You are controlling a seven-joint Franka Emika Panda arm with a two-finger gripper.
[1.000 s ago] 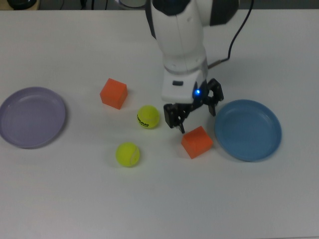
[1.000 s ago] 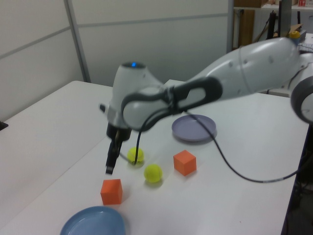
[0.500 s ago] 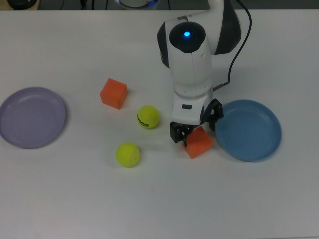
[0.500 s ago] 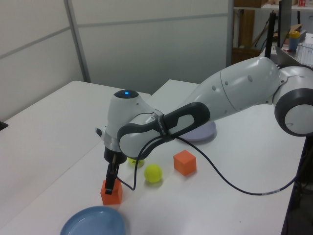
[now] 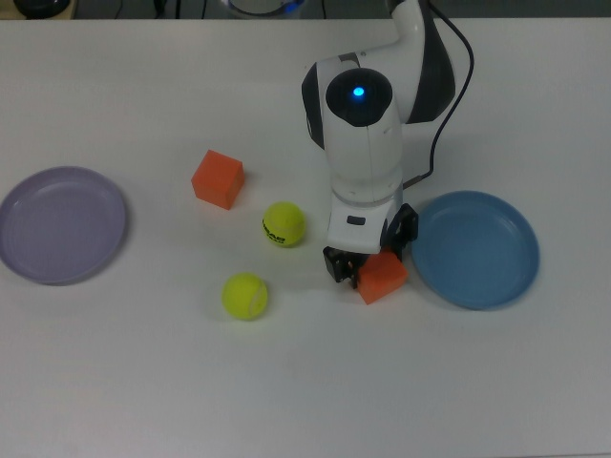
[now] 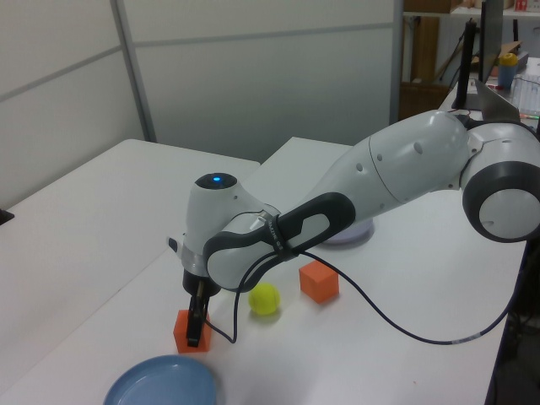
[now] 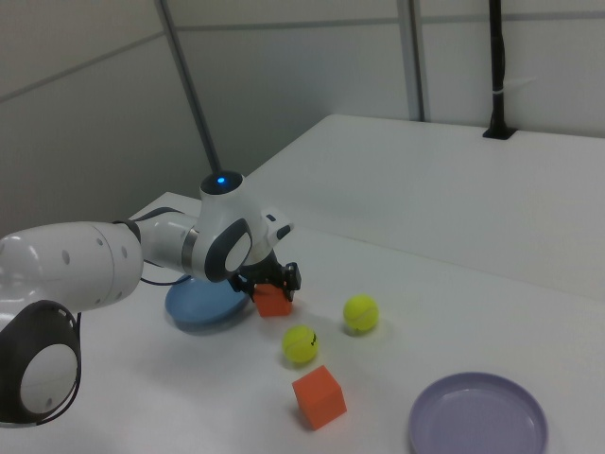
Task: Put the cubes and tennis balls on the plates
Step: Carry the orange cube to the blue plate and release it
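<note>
The gripper [image 5: 370, 260] is lowered over one orange cube [image 5: 385, 276] on the white table [image 5: 286, 382], with a black finger on each side of it; the jaws are set around the cube, but whether they are pressing on it cannot be told. This cube sits on the table just beside the blue plate [image 5: 477, 250], on the top view's left of it, and is not on the plate. The second orange cube [image 5: 218, 178] rests on the table well apart, toward the top view's left. The tennis ball with black lettering [image 5: 284, 224] lies between the two cubes, and the plain tennis ball [image 5: 245, 296] lies near it, lower in the top view. The purple plate [image 5: 61, 224] sits at the top view's far left with nothing on it. A black cable [image 6: 405, 325] hangs from the white arm [image 6: 396, 164].
</note>
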